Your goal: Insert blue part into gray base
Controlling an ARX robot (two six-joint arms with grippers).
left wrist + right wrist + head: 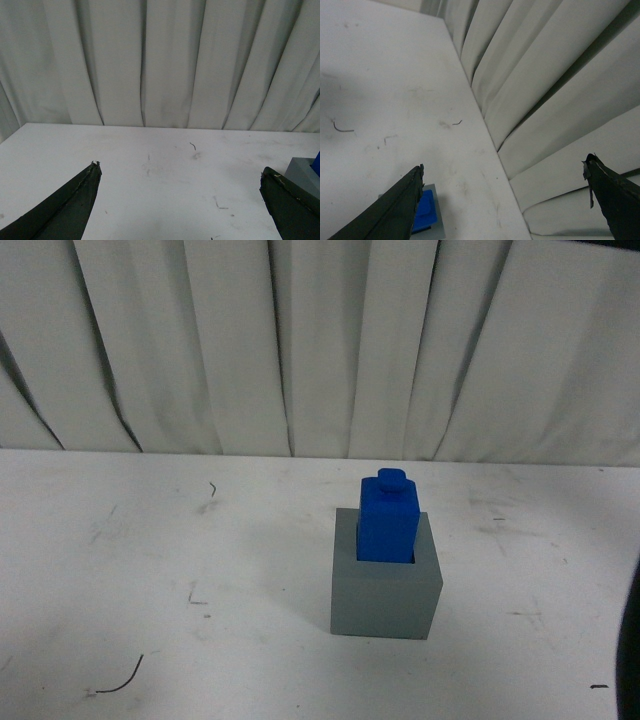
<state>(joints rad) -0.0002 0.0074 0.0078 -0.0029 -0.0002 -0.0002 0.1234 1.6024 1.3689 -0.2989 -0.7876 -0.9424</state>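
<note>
Blue part (388,520) upright in gray base (386,595) recess; left hand (180,187) and right hand (504,187) both spread, empty.

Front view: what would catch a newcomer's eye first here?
The blue part stands upright in the recess of the gray base, right of centre on the white table. Behind hangs a pleated white curtain. Both wrist views show dark fingers spread wide, holding nothing.

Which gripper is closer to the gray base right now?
Right, it seems. The right gripper hangs open to the right of the gray base; the left gripper is open, off to its side.
</note>
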